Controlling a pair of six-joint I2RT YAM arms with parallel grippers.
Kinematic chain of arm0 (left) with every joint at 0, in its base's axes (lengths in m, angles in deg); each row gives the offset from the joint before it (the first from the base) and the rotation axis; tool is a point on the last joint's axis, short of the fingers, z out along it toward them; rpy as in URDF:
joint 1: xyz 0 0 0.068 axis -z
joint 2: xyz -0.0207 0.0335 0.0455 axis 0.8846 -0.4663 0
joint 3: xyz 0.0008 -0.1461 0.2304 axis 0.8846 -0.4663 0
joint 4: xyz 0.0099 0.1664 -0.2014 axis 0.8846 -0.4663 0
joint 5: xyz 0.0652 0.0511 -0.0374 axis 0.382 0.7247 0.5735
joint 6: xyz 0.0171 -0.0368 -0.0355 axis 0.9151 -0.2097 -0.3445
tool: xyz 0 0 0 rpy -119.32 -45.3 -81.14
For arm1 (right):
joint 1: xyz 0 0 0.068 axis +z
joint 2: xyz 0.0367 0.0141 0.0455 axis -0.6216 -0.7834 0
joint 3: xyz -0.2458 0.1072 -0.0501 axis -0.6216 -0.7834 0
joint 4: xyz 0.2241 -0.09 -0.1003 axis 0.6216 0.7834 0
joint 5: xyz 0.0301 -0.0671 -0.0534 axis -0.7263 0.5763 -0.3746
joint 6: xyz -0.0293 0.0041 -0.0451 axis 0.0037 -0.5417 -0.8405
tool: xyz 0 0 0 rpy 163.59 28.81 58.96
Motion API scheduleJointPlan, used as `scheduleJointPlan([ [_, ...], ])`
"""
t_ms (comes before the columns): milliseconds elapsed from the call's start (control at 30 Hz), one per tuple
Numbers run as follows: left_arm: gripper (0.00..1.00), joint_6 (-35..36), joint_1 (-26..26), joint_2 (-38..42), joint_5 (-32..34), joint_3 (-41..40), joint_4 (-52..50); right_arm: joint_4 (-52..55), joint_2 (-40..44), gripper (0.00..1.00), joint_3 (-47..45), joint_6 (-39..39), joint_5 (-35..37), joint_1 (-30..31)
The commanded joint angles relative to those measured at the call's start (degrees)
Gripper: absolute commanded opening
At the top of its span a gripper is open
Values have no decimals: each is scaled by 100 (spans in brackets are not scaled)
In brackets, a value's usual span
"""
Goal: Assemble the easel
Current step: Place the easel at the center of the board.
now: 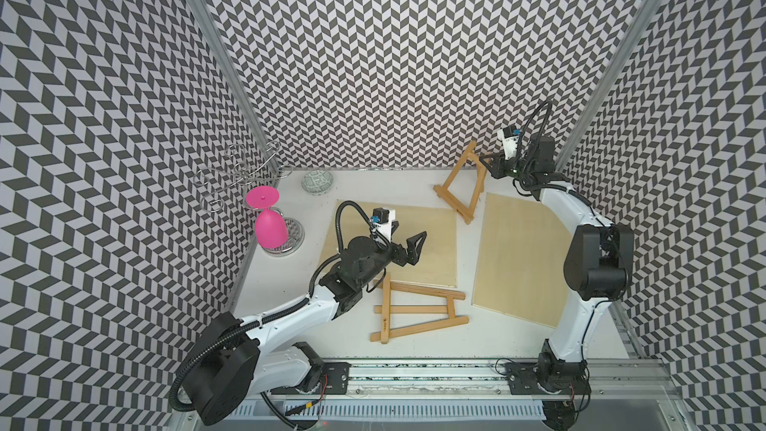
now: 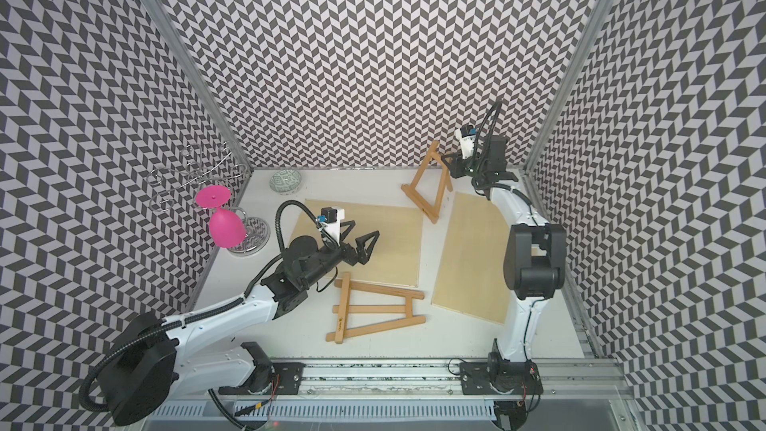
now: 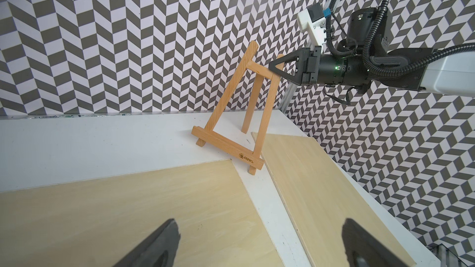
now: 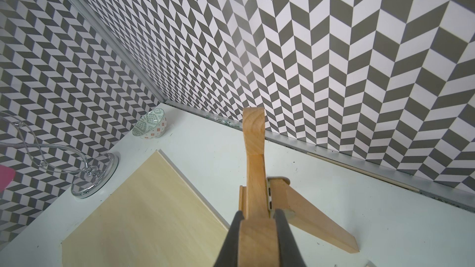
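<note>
Inspection finds the work at the standing-up stage. One easel (image 3: 228, 150) stands opened near the back wall, its rear prop splayed behind it and its ledge and feet on the white table (image 1: 373, 184). The right gripper (image 3: 272, 69) is closed narrow on the top of that easel's right front leg, with the wood seen between its pads in the right wrist view. The left gripper (image 1: 410, 230) hangs with its jaws spread wide and holds nothing, forward and to the left of the standing easel and above a board. In my judgement the right arm is steadying the frame. The next move calls for a gentle release that does not tip it, after which a board can be lifted onto the ledge. Count is as follows. There are two easels. The second easel (image 1: 410, 309) lies flat, well forward of the standing one, and I take it to be still folded. There are two plywood boards: the left board (image 1: 431, 250) lies just forward and left of the standing easel, and the right board (image 1: 518, 259) lies just forward and right of it. One patterned bowl (image 1: 317, 182) sits to its left along the same wall. One wire rack (image 1: 240, 172) stands further left, carrying one pink glass (image 1: 269, 230) upside down.
</note>
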Motion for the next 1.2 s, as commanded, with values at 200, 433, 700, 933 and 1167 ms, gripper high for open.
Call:
scheduleJointPlan([
  [200, 99, 28, -87, 57, -62, 90, -59, -221, -171, 7, -291, -160, -72, 1],
  [433, 99, 11, -122, 100, -63, 48, -75, -605, 14, 20, -626, 7, -91, 27],
  [700, 99, -1, -165, 177, -98, -6, -60, -1364, 449, 34, -1022, 672, -193, 47],
  [933, 99, -43, -184, 265, -141, -59, -55, -1526, 813, 39, -1404, 823, 320, 189],
  [1167, 99, -94, -206, 312, -184, -162, 63, -1879, 1248, 38, -2169, 1007, 427, 286],
])
